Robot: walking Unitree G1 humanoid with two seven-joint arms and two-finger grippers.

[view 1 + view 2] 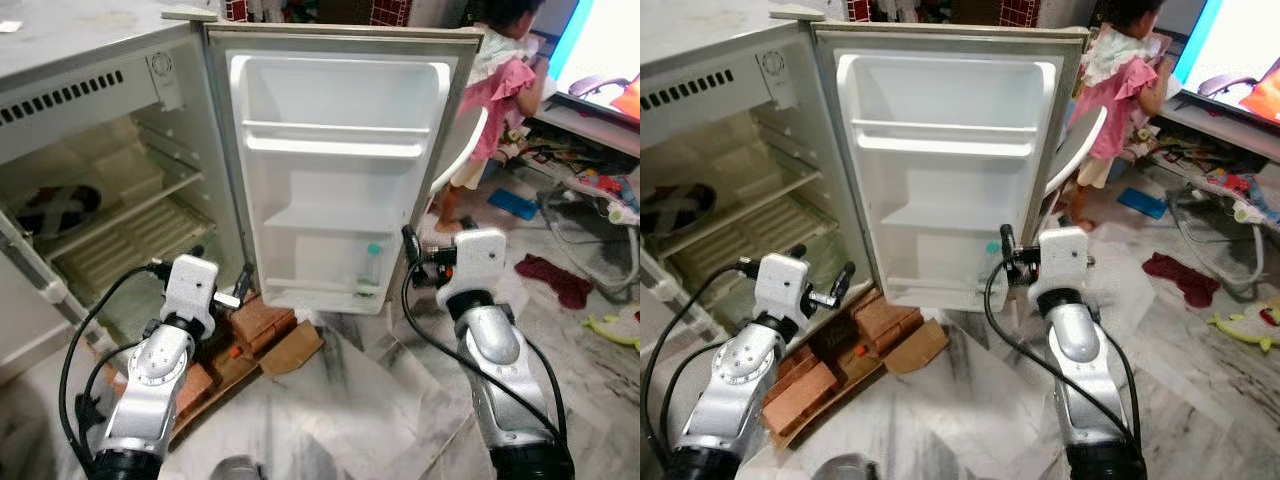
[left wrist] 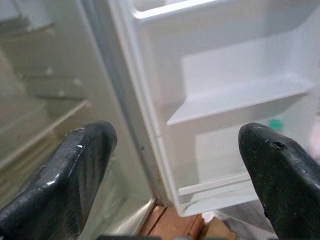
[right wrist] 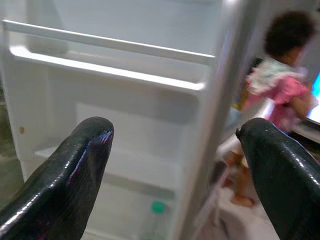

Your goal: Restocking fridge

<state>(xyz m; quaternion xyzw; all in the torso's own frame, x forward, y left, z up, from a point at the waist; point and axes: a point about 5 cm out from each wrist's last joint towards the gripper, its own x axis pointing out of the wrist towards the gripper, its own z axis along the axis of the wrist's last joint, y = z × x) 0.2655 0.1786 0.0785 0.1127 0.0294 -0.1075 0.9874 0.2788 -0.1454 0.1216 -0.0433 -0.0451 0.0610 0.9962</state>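
mini fridge (image 1: pixel 110 80) open; a green-capped bottle (image 1: pixel 371 268) stands in the lowest shelf of its door (image 1: pixel 340 170). left gripper (image 2: pixel 170 165) and right gripper (image 3: pixel 172 165) spread wide, empty, facing it. bricks (image 1: pixel 262 322) lie below; a person (image 1: pixel 495 110) stands beyond.

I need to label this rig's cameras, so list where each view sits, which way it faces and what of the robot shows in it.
Left eye view: on the head, looking down at the open fridge door; both silver arms show.
Right eye view: same head camera, same scene; right gripper before the door.
Left wrist view: along the left gripper, its fingers spread, toward the door shelves.
Right wrist view: along the right gripper's spread fingers toward the door and a person.
Shared: the green-capped bottle in the bottom door shelf.
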